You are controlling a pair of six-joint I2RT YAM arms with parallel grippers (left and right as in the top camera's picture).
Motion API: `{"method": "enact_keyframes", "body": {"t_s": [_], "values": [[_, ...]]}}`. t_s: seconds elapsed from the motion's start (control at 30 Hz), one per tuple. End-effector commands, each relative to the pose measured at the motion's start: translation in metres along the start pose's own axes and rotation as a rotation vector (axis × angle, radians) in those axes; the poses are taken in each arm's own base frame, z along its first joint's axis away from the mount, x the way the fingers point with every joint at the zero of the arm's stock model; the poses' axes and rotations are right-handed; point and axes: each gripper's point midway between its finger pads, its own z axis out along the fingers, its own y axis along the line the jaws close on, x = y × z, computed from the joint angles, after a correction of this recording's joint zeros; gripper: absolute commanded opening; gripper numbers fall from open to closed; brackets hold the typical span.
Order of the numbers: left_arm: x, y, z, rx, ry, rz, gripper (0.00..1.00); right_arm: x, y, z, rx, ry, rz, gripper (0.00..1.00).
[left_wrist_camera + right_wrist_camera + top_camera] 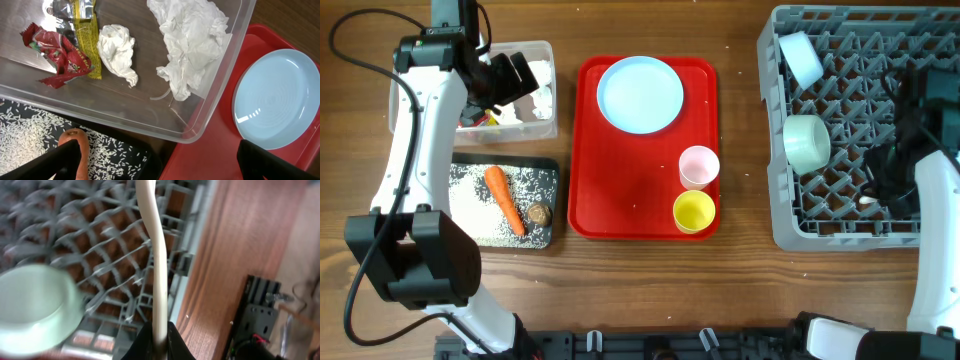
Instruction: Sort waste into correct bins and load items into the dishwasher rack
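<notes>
the right end effector (156,347) pinched the white spoon (155,255) over the dishwasher rack (840,238) at frame right; released tilted, it could slip through the grid. the left end effector (159,165) hung spread above the clear tub (220,95).

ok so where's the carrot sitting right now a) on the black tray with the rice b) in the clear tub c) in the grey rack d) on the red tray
a, the orange carrot lies on the black tray among the loose rice grains, next to the small brown lump.
</notes>
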Motion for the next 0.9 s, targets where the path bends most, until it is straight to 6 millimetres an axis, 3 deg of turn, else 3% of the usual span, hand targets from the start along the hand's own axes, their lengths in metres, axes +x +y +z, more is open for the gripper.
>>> {"method": "enact_keyframes", "body": {"t_s": [0.0,0.17,0.3,0.33,0.37,0.4,0.53,0.6,0.63,0.67,0.73,0.77,0.83,0.87], "values": [[-0.001,0.001,-0.009,0.002,-0.021,-0.017,1.00,-0.010,-0.015,0.020,0.069,-0.063,0.240,0.04],[-0.001,0.001,-0.009,0.002,-0.021,-0.017,1.00,-0.008,-0.008,0.063,0.059,-0.071,0.276,0.04],[-0.001,0.001,-0.009,0.002,-0.021,-0.017,1.00,-0.014,-0.010,0.070,0.070,-0.124,0.278,0.04],[-0.001,0.001,-0.009,0.002,-0.021,-0.017,1.00,-0.016,-0.011,0.070,0.075,-0.135,0.278,0.22],[-0.001,0.001,-0.009,0.002,-0.021,-0.017,1.00,-0.016,-0.011,0.070,0.077,-0.137,0.277,0.64],[-0.001,0.001,-0.009,0.002,-0.021,-0.017,1.00,-0.017,-0.011,0.070,0.075,-0.138,0.278,0.73],[-0.001,0.001,-0.009,0.002,-0.021,-0.017,1.00,-0.018,-0.010,0.070,0.075,-0.145,0.259,0.75],[-0.001,0.001,-0.009,0.002,-0.021,-0.017,1.00,-0.020,-0.004,0.070,0.054,-0.144,0.144,0.80],[-0.001,0.001,-0.009,0.002,-0.021,-0.017,1.00,-0.021,0.005,0.066,0.020,-0.128,0.031,0.92],[-0.001,0.001,-0.009,0.002,-0.021,-0.017,1.00,-0.020,0.014,0.061,-0.016,-0.112,-0.054,0.97],[-0.001,0.001,-0.009,0.002,-0.021,-0.017,1.00,0.001,0.062,0.031,-0.287,0.016,-0.427,1.00],[-0.001,0.001,-0.009,0.002,-0.021,-0.017,1.00,0.028,0.097,-0.010,-0.575,0.112,-0.657,0.99],[-0.001,0.001,-0.009,0.002,-0.021,-0.017,1.00,0.042,0.122,-0.065,-0.815,0.158,-0.706,1.00],[-0.001,0.001,-0.009,0.002,-0.021,-0.017,1.00,0.046,0.129,-0.080,-0.846,0.133,-0.741,0.99]]}}
